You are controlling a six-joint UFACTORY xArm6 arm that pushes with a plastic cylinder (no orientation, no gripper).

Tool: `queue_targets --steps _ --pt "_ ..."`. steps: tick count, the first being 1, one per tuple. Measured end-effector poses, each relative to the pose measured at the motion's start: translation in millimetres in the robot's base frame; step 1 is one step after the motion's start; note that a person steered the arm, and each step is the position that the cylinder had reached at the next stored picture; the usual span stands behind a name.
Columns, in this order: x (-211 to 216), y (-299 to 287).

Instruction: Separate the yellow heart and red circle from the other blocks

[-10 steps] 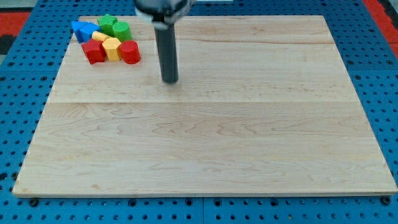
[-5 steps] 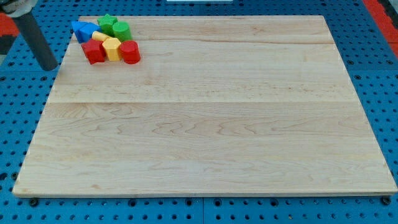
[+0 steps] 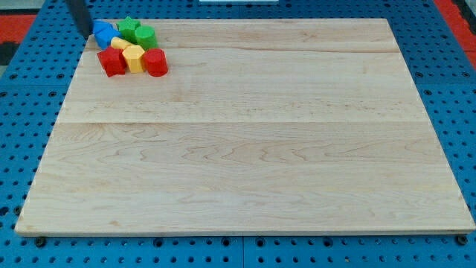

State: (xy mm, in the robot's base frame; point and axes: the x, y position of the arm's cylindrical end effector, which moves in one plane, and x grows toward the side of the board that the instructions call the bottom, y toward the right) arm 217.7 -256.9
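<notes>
A tight cluster of blocks sits at the board's top left corner. The red circle (image 3: pixel 155 62) is at its lower right. A yellow block (image 3: pixel 134 57), which may be the heart, lies between it and a red block (image 3: pixel 111 62). A second yellow block (image 3: pixel 118 43) sits just above. A blue block (image 3: pixel 104 35), a green star (image 3: pixel 129 28) and a green round block (image 3: pixel 146 35) form the top row. My tip (image 3: pixel 85 32) is at the cluster's upper left, right against the blue block's left side, and hides part of it.
The wooden board (image 3: pixel 245 149) lies on a blue pegboard table. The cluster is close to the board's top and left edges. A red area shows at the view's top corners.
My tip went from mid-board to off the board's left edge, then up and right to the blue block's left side. That block has shifted a little up and right; the other blocks have hardly moved.
</notes>
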Motion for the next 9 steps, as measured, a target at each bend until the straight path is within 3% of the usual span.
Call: queue_targets --steps 1,2,4,7,8,9 --pt "15.0 51.4" --pt "14.3 57.8" --pt "11.7 21.6" --pt "17.3 20.2" --pt "44.4 3.1" --pt "35.0 -27.3"
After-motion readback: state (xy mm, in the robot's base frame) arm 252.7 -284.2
